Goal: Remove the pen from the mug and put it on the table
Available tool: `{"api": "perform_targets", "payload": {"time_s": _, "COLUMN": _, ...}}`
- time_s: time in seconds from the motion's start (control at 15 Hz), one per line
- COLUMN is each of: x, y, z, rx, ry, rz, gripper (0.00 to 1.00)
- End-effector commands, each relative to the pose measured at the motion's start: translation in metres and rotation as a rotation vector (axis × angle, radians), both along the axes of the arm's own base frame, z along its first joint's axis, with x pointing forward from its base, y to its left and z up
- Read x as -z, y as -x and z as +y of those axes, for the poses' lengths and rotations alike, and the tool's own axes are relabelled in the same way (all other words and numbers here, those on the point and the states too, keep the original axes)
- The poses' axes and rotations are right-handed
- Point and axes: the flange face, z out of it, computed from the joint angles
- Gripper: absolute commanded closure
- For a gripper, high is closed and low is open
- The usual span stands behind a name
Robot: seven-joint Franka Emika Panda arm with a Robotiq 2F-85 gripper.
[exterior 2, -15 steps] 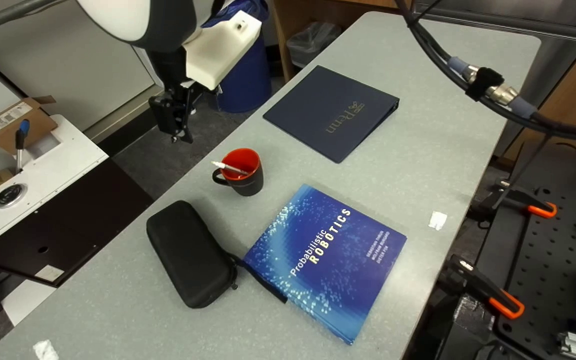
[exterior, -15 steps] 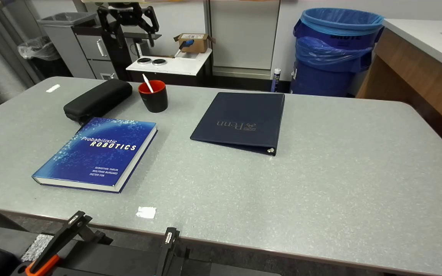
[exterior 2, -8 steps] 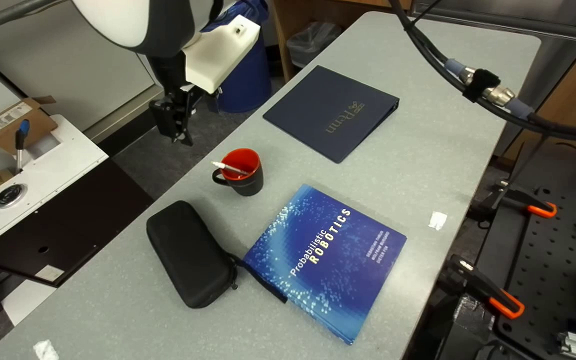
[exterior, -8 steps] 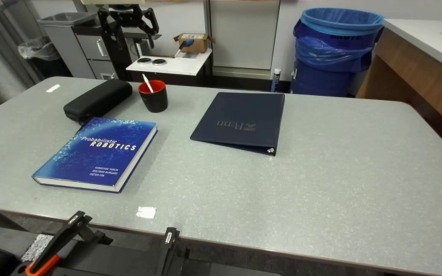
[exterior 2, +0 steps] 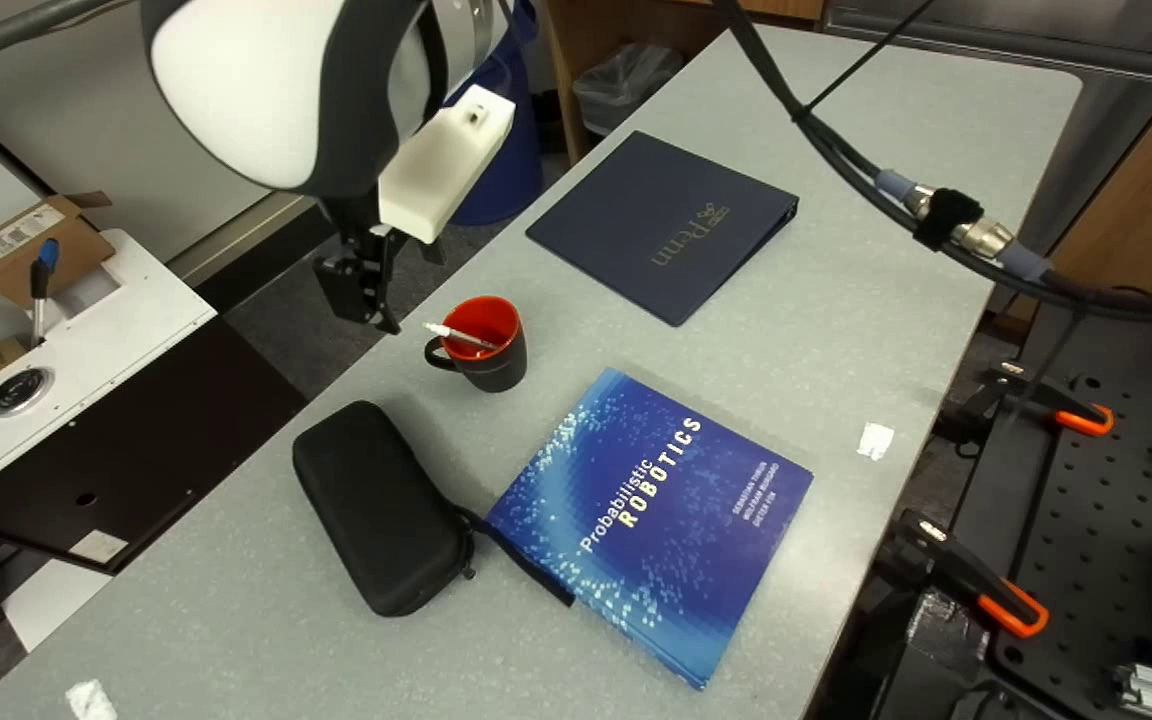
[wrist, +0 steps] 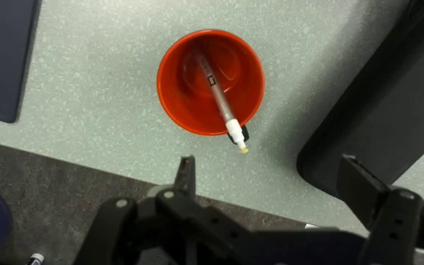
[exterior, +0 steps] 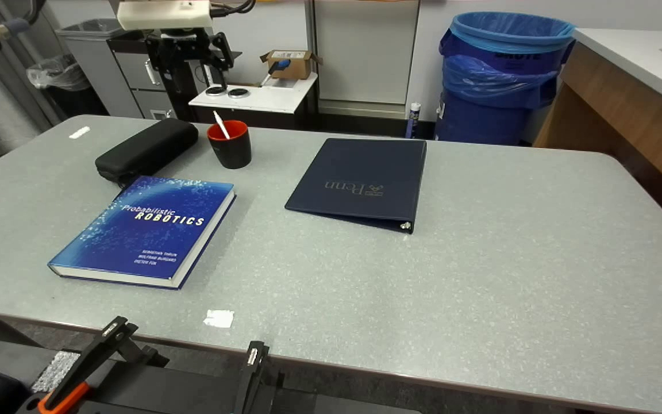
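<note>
White-ended pen [wrist: 220, 98] not grasped yet. Robotiq gripper [wrist: 267, 165] hangs with jaws spread wide, nothing between. Pen lies lower than the gripper and further in over the table [exterior 2: 786, 345], white end pointing toward the jaw gap in the wrist view. Standoff likely there to line up before going down on that end. Pen slants inside the red-lined black mug [exterior 2: 498, 374], leaning on the rim [wrist: 261, 84] above the handle [wrist: 246, 133], so its end sticks out, probably pinchable. Black zip case [exterior 2: 382, 510] nearby probably tightens clearance.

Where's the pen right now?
In the wrist view, the pen leans inside the mug, left of the black case, its white end sticking out.
</note>
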Motion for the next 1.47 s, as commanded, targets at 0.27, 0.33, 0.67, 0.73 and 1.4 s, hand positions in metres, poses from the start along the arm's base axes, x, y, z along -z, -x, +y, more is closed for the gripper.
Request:
{"api": "perform_targets", "payload": {"time_s": 0.27, "x": 0.044, "y": -0.017, "z": 0.014, "rx": -0.025, "ry": 0.119, "rz": 0.009, "gripper": 0.0}}
{"api": "perform_targets", "payload": {"time_s": 0.33, "x": 0.048, "y": -0.018, "z": 0.015, "rx": -0.032, "ry": 0.119, "rz": 0.007, "gripper": 0.0}}
{"api": "perform_targets", "payload": {"time_s": 0.67, "x": 0.054, "y": -0.022, "z": 0.016, "rx": -0.043, "ry": 0.106, "rz": -0.001, "gripper": 0.28}}
{"api": "perform_targets", "payload": {"time_s": 0.73, "x": 0.053, "y": -0.022, "z": 0.016, "rx": -0.044, "ry": 0.106, "rz": -0.006, "gripper": 0.31}}
{"api": "perform_targets", "payload": {"time_s": 1.4, "x": 0.05, "y": -0.025, "z": 0.014, "rx": -0.045, "ry": 0.106, "rz": -0.011, "gripper": 1.0}}
